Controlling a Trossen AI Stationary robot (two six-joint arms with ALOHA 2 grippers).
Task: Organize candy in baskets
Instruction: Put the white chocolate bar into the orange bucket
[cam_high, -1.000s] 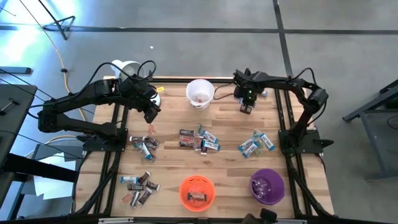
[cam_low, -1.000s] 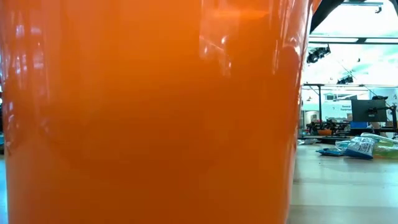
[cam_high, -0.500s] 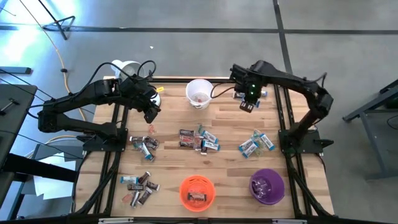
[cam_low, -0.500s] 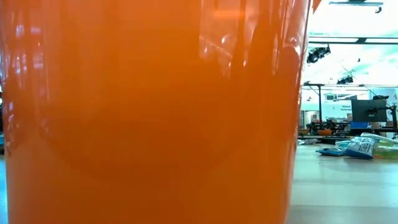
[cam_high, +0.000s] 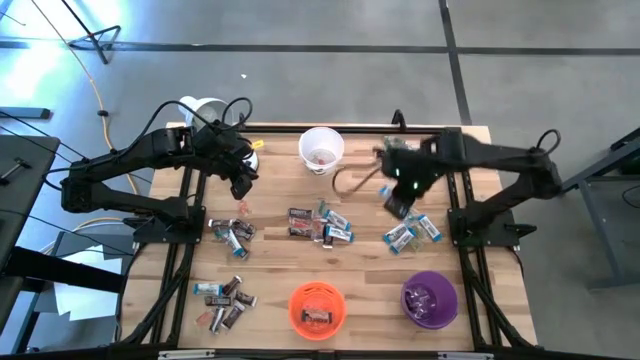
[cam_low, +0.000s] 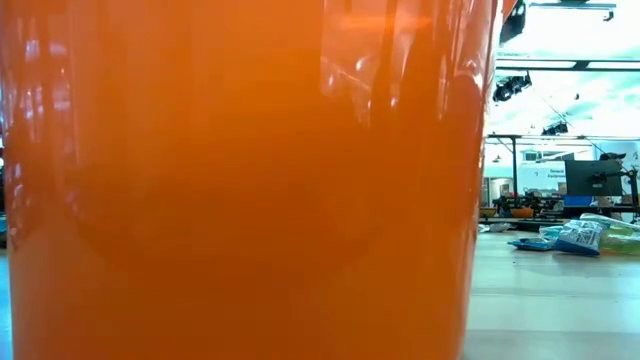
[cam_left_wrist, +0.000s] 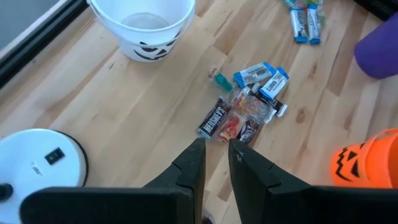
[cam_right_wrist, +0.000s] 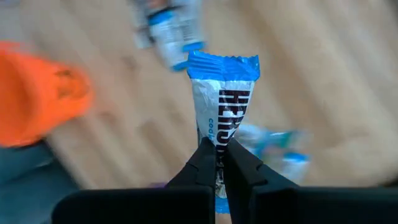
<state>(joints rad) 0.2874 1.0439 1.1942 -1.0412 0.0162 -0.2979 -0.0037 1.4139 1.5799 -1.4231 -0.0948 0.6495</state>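
Note:
My right gripper (cam_high: 400, 205) hovers over the table's right half, shut on a blue-silver candy bar (cam_right_wrist: 221, 87). It is just far of a blue-silver candy pile (cam_high: 410, 232). My left gripper (cam_high: 241, 186) hangs still above the far left, its fingers (cam_left_wrist: 214, 155) a narrow gap apart with nothing seen between the tips. A small red-pink piece (cam_high: 243, 207) lies on the wood below it. More candy lies in a middle pile (cam_high: 320, 225) and two left piles (cam_high: 232, 235) (cam_high: 225, 298). The white basket (cam_high: 322, 150) stands at the far middle, the orange basket (cam_high: 317, 308) and the purple basket (cam_high: 430, 300) at the near edge. My right gripper pinches the blue-silver bar's lower end (cam_right_wrist: 219, 152) between its two fingers, which point steeply down. The rest of the bar rises back up from the fingertips toward the wrist camera. It is lifted clear of the table.
A white lamp base (cam_high: 205, 108) stands at the far left corner, also visible in the left wrist view (cam_left_wrist: 37, 158). The orange basket's wall (cam_low: 250, 180) fills most of the low view, with blue-silver candy (cam_low: 580, 235) beside it. Bare wood lies between the piles.
My right gripper has swung from the far right part of the table toward the near edge, rising and turning as it went. It is now over the blue-silver pile. My left gripper has kept its place.

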